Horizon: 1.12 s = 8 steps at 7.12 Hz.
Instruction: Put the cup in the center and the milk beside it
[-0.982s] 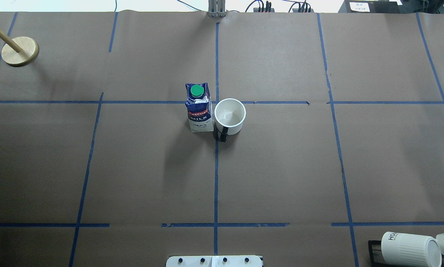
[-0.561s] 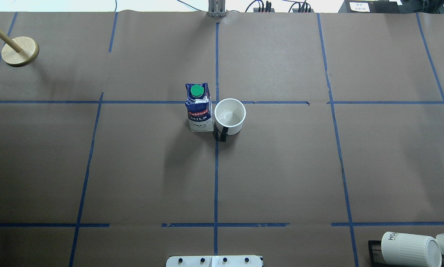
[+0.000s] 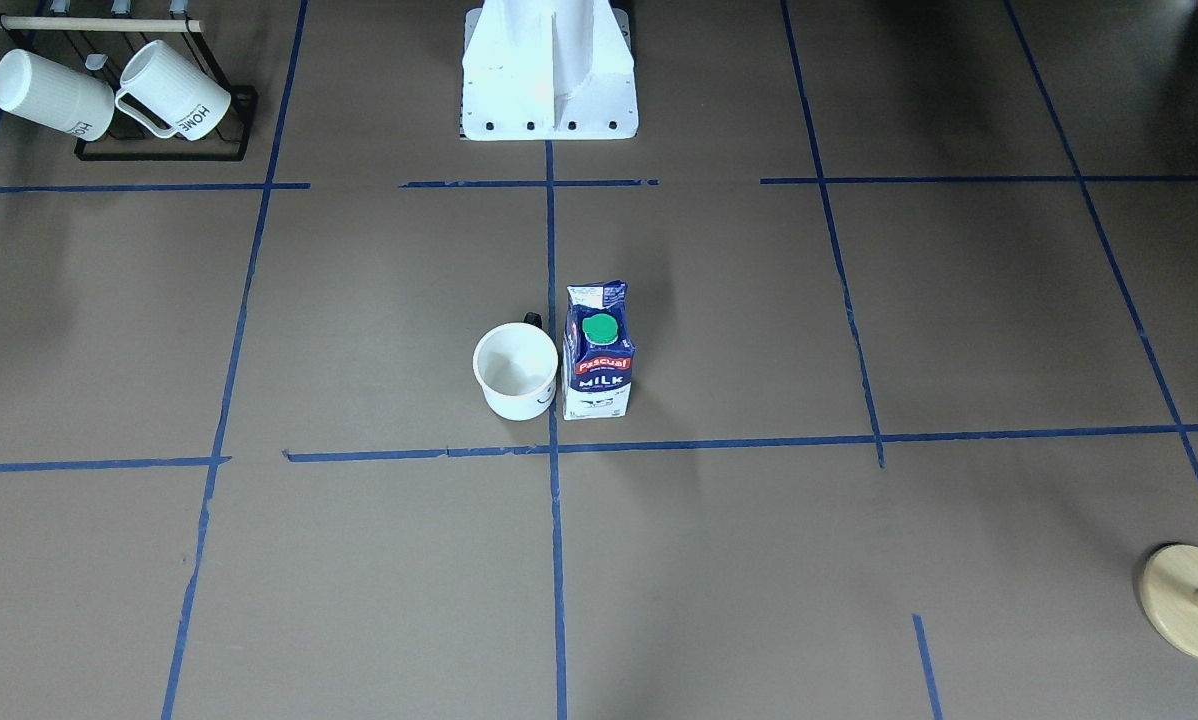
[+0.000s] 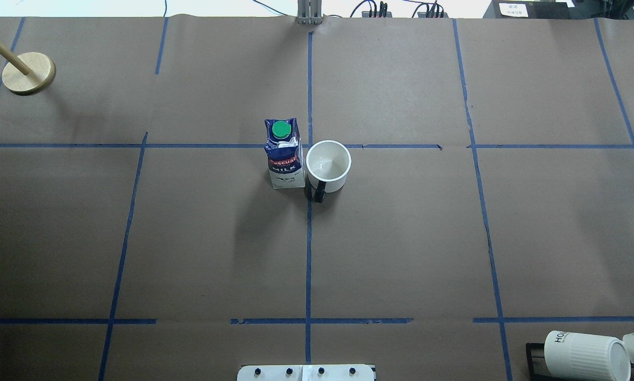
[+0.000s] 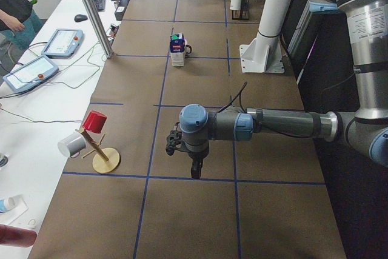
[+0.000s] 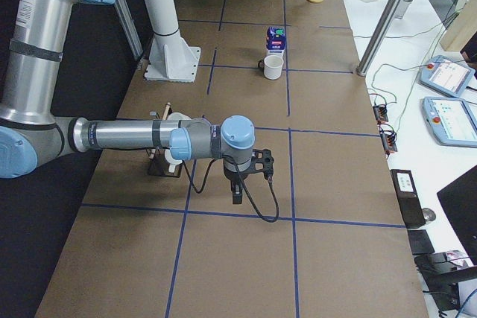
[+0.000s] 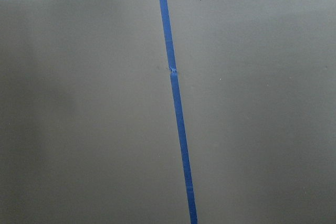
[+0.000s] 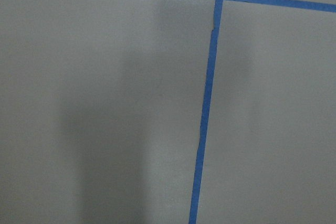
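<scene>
The cup (image 4: 327, 168), white with a black handle, stands upright by the center tape crossing (image 4: 309, 146). The milk (image 4: 284, 156) stands upright right beside it, about touching; both also show in the front view, cup (image 3: 516, 372) and milk (image 3: 599, 355). My left gripper (image 5: 194, 171) shows only in the exterior left view, hanging over bare surface far from both. My right gripper (image 6: 237, 193) shows only in the exterior right view, likewise far off. I cannot tell whether either is open or shut. The wrist views show only brown paper and blue tape.
A black rack with two ribbed "HOME" mugs (image 3: 109, 90) stands at the robot's right near corner. A wooden mug stand (image 4: 28, 72) is at the far left; in the left side view it (image 5: 103, 156) carries a red and a white cup. The robot's base (image 3: 549, 70) is at the near edge.
</scene>
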Each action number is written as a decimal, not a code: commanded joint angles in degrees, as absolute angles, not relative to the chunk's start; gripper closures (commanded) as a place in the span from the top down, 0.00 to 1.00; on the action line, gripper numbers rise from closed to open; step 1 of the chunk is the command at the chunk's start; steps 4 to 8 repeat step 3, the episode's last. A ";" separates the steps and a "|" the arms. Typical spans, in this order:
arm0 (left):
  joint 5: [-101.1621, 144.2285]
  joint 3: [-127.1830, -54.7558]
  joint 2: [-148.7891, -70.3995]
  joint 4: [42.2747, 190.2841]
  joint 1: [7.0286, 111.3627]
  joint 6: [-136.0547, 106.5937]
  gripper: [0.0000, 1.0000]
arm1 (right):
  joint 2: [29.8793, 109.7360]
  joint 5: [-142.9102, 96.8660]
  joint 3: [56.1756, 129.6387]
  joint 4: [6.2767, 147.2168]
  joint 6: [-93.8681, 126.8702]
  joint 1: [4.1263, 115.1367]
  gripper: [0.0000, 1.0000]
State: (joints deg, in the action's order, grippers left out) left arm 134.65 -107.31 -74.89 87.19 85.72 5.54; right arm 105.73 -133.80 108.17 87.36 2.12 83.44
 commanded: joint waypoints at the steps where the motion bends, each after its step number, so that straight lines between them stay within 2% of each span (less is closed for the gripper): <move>1: 134.65 -107.49 -74.88 87.10 85.69 5.54 1.00 | 105.73 -133.95 108.11 87.36 2.20 83.41 1.00; 8: 134.65 -107.49 -74.88 87.01 85.69 5.54 1.00 | 105.73 -134.29 108.11 87.36 2.11 83.41 1.00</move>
